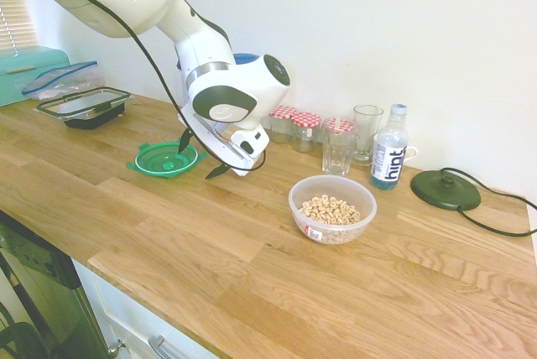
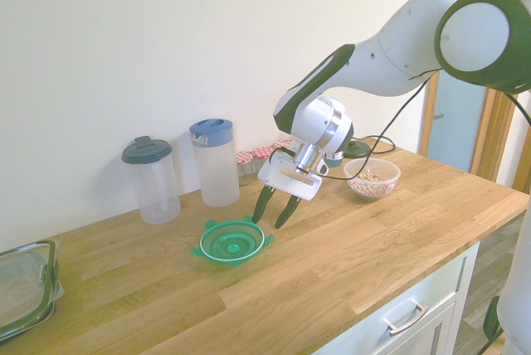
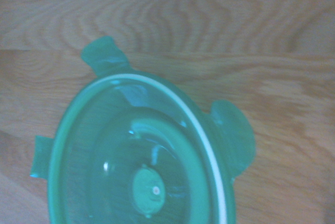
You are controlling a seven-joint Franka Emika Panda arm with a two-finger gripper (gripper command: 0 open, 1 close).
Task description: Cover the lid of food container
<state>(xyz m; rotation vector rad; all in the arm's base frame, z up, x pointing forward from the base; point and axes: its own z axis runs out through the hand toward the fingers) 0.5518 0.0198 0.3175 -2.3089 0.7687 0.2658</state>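
The round green lid (image 1: 166, 159) (image 2: 232, 241) lies flat on the wooden counter, and it fills the wrist view (image 3: 141, 166) with its white ring and tabs showing. My gripper (image 1: 200, 156) (image 2: 268, 222) hangs tilted just above the counter at the lid's rim, on the side toward the bowl. Its fingers are open with nothing between them. The food container (image 1: 332, 208) (image 2: 373, 178), a clear round bowl of cereal rings with a red-white label, stands uncovered farther along the counter, well apart from the gripper.
Two tall plastic jugs (image 2: 216, 160) (image 2: 151, 179) stand by the wall behind the lid. Jars (image 1: 294, 127), glasses (image 1: 338, 146), a water bottle (image 1: 389, 158) and a black disc with cable (image 1: 445, 189) line the wall near the bowl. A rectangular dark-rimmed container (image 1: 84, 107) sits at the counter's far end.
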